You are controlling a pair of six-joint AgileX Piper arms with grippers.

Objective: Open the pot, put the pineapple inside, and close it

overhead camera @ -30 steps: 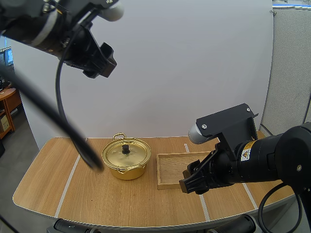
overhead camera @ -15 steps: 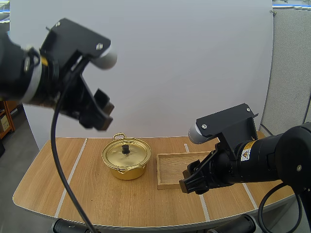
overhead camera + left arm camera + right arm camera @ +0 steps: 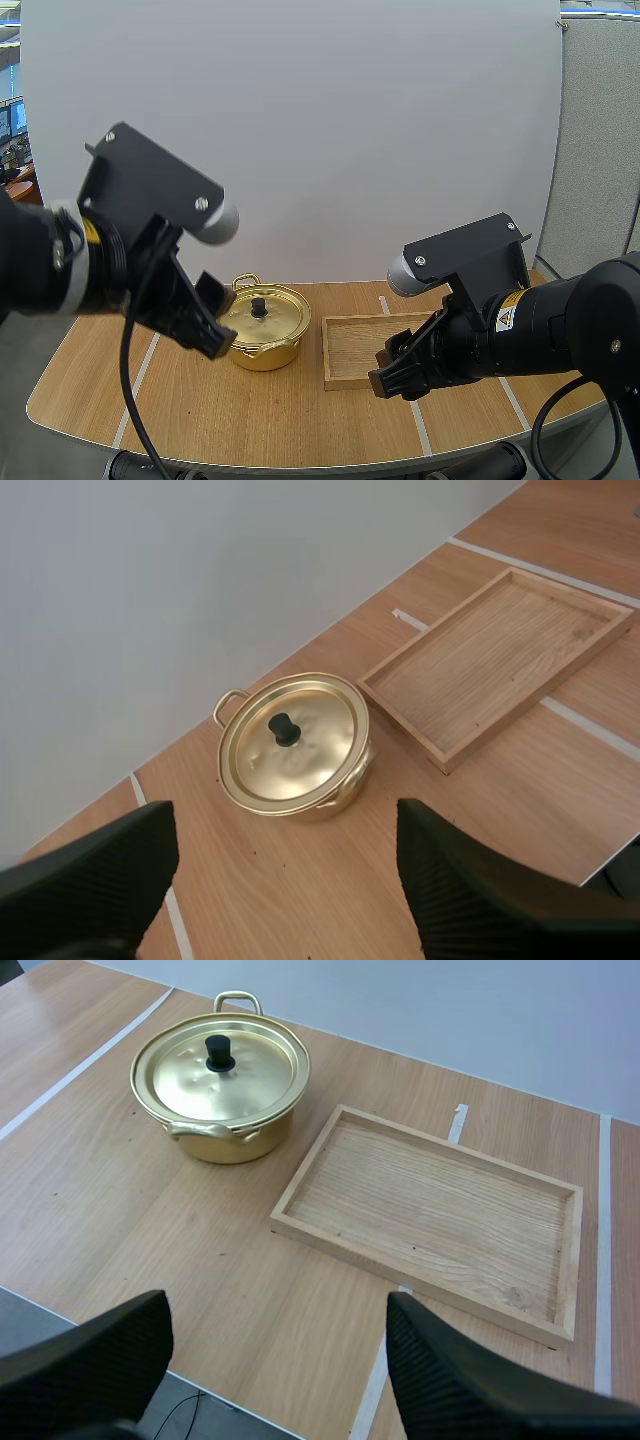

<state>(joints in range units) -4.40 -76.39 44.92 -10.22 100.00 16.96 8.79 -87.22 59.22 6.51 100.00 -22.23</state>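
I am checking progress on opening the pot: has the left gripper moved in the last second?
Yes. In the high view the left gripper has come down from well above the golden pot to about its level, at its left side.

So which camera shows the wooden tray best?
Right wrist view: the whole wooden tray lies unobstructed. Left wrist view shows it beside the pot; in the high view the right arm hides its right end.
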